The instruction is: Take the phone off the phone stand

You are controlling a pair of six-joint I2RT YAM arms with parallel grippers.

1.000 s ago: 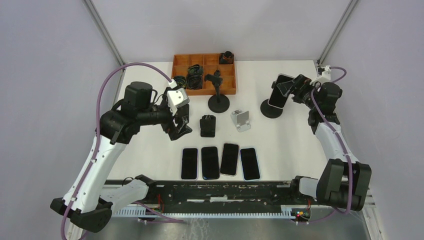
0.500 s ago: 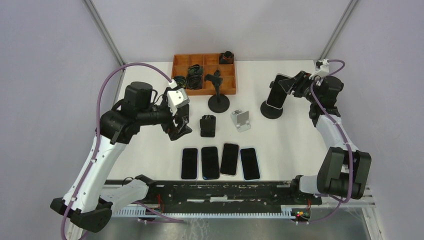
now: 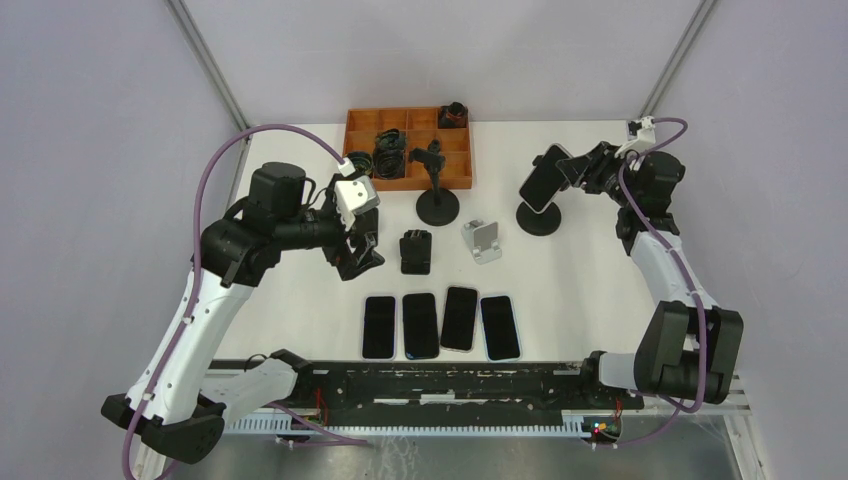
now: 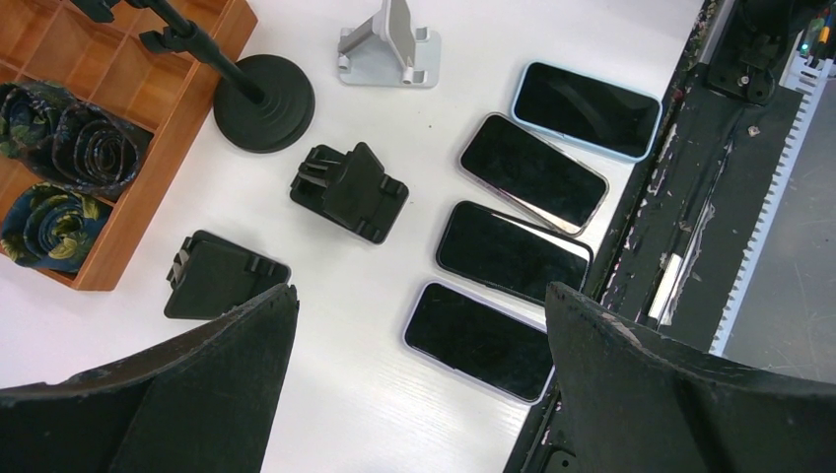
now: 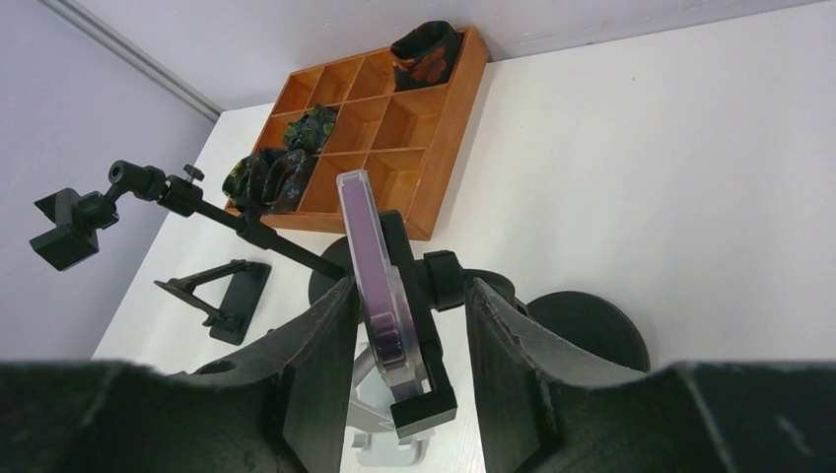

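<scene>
Left claw (image 3: 358, 252): fingers spread wide, holding nothing, hanging over the left of the surface (image 3: 590, 280) near small black mounts (image 4: 347, 190), well apart from the task's item. Phone (image 5: 367, 246): far right, clipped steeply upright in the phone stand (image 3: 538, 220), long axis rising from the clip, thin edge turned toward the right claw (image 5: 409, 286). Right claw: on the far nearer arm, fingers apart and straddling the phone's two faces, contact not discernible; judged ready to close across the thickness and lift along the long axis.
</scene>
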